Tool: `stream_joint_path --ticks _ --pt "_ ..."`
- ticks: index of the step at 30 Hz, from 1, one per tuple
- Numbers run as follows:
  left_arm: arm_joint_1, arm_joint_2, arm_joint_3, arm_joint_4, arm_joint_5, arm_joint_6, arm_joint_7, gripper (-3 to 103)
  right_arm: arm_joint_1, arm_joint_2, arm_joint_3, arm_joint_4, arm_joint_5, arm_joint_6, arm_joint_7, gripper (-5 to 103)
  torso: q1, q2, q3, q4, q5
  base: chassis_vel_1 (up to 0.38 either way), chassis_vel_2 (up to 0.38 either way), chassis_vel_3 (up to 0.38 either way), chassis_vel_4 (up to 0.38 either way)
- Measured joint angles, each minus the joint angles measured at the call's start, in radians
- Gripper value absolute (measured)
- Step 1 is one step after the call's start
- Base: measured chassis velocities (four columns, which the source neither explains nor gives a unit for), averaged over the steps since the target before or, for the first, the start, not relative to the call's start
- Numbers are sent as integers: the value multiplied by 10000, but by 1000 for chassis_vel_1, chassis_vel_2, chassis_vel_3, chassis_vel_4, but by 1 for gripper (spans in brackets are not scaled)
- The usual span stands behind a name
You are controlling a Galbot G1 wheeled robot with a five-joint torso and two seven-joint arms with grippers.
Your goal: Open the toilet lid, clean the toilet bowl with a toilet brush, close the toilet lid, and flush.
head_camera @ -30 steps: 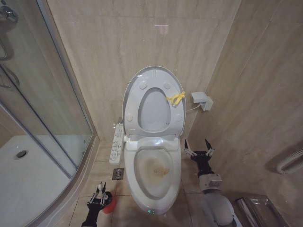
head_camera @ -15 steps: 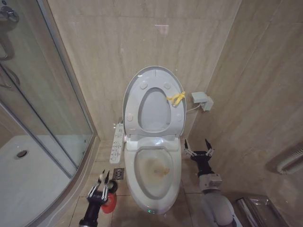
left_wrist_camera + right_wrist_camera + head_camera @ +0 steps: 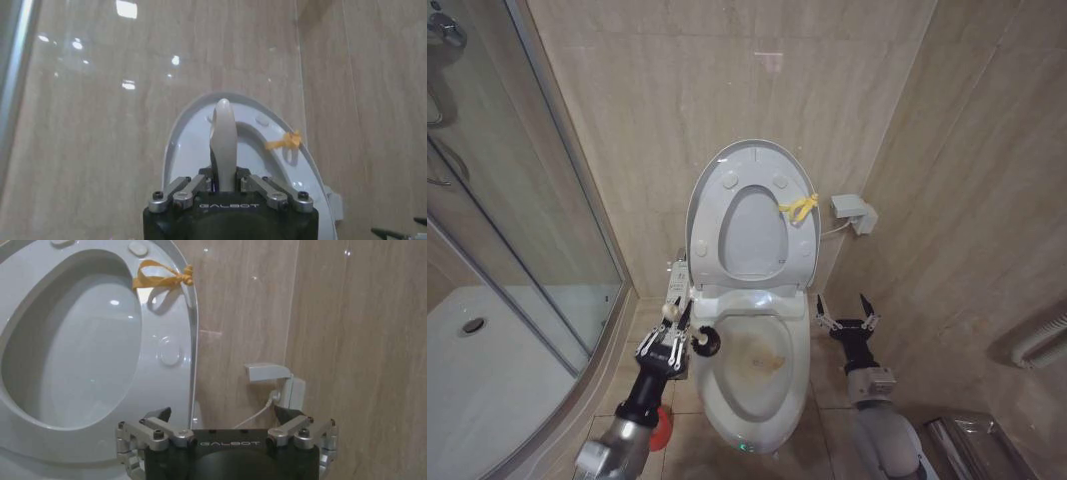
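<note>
Our left gripper (image 3: 670, 330) pinches the toilet brush (image 3: 704, 342) over the toilet bowl (image 3: 752, 385) rim; its wrist view shows the handle upright. Our right gripper (image 3: 847, 309) hangs spread beside beige tiled walls (image 3: 657, 100).

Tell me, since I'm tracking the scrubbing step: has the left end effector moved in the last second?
Yes. The left end effector, gripping the thin white-handled toilet brush, rose from beside the small red holder cup to the stained white ceramic toilet bowl's left rim.

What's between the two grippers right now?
In the head view, the toilet bowl lies between the left gripper, holding the toilet brush, and the right gripper.
</note>
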Motion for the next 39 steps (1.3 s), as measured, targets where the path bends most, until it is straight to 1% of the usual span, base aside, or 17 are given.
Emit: stream_joint_path --ticks 3,4,6,7,8,12,13,16,17,19,20,23,24,28,30,33,39 --pt "-894 7 472 969 -287 87 74 19 0 0 0 0 0 0 0 100 0 0 0 2 1 0 0 0 0" --pt "-894 7 472 969 -287 87 74 19 0 0 0 0 0 0 0 100 0 0 0 2 1 0 0 0 0" --pt "-1567 -42 989 1719 -454 105 106 19 0 0 0 0 0 0 0 100 0 0 0 0 0 0 0 0 0" --pt "-1833 -69 1210 2042 -494 107 118 19 0 0 1 0 0 0 0 100 0 0 0 0 0 0 0 0 0" --pt "-1833 -69 1210 2042 -494 107 118 19 0 0 1 0 0 0 0 100 0 0 0 0 0 0 0 0 0" --pt "-3057 -209 2178 3458 -570 126 157 19 0 -1 1 0 0 0 0 100 0 0 1 1 1 0 0 0 0" --pt "-3057 -209 2178 3458 -570 126 157 19 0 -1 1 0 0 0 0 100 0 0 1 1 1 0 0 0 0" --pt "-4098 -495 2979 4508 -764 425 152 19 0 0 1 0 0 0 0 100 0 -1 1 0 1 0 0 0 0" --pt "-4098 -495 2979 4508 -764 425 152 19 0 0 1 0 0 0 0 100 0 -1 1 0 1 0 0 0 0" --pt "-4728 -698 3369 5155 -803 498 146 19 0 0 0 0 0 0 0 100 0 -1 1 -1 2 0 0 0 0" --pt "-4728 -698 3369 5155 -803 498 146 19 0 0 0 0 0 0 0 100 0 -1 1 -1 2 0 0 0 0" --pt "-5445 -862 3703 6163 -667 493 159 19 -1 0 0 0 0 0 0 100 1 0 1 0 2 0 0 0 0" --pt "-5445 -862 3703 6163 -667 493 159 19 -1 0 0 0 0 0 0 100 1 0 1 0 2 0 0 0 0" --pt "-6132 -1015 3889 7633 -628 140 322 19 0 0 0 0 0 0 0 100 0 0 0 3 2 0 0 0 0" --pt "-6219 -1053 3914 7864 -627 67 349 19 0 -1 0 0 0 0 0 100 1 0 0 1 1 0 0 0 0" --pt "-6684 -1313 4084 9087 -650 -299 513 19 0 0 0 0 0 0 0 100 1 -1 0 1 1 0 0 0 0" --pt "-6961 -1564 4240 9978 -652 -645 809 19 0 0 0 0 0 0 0 100 1 0 0 1 1 0 0 0 0"
